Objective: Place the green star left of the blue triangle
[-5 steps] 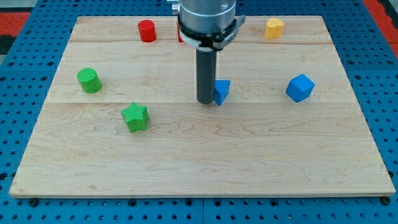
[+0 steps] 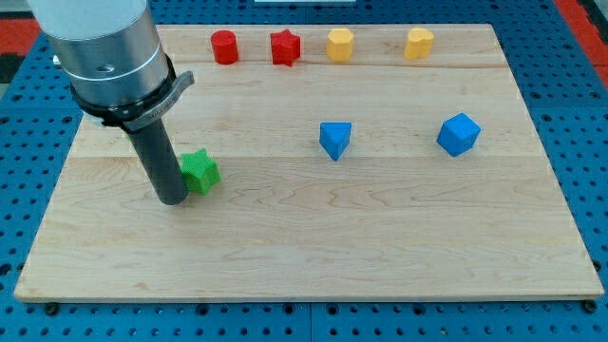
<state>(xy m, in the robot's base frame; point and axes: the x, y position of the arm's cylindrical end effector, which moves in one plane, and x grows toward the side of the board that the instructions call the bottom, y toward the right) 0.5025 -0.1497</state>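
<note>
The green star [image 2: 200, 172] lies on the wooden board at the view's left of centre. My tip [image 2: 172, 199] stands right against the star's left side, touching it. The blue triangle [image 2: 334, 139] lies near the board's middle, well to the right of the star and a little higher in the view. The rod and the arm's body cover the board's upper left.
A red cylinder [image 2: 223, 47], a red star [image 2: 285, 47] and two yellow blocks [image 2: 339, 44] [image 2: 418, 43] line the view's top. A blue cube [image 2: 458, 134] sits at the right. The board's left edge [image 2: 57, 180] is well to the left of my tip.
My tip has moved from beside the blue triangle to the left side of the green star. The star sits slightly higher and more left. The green cylinder is now hidden behind the arm.
</note>
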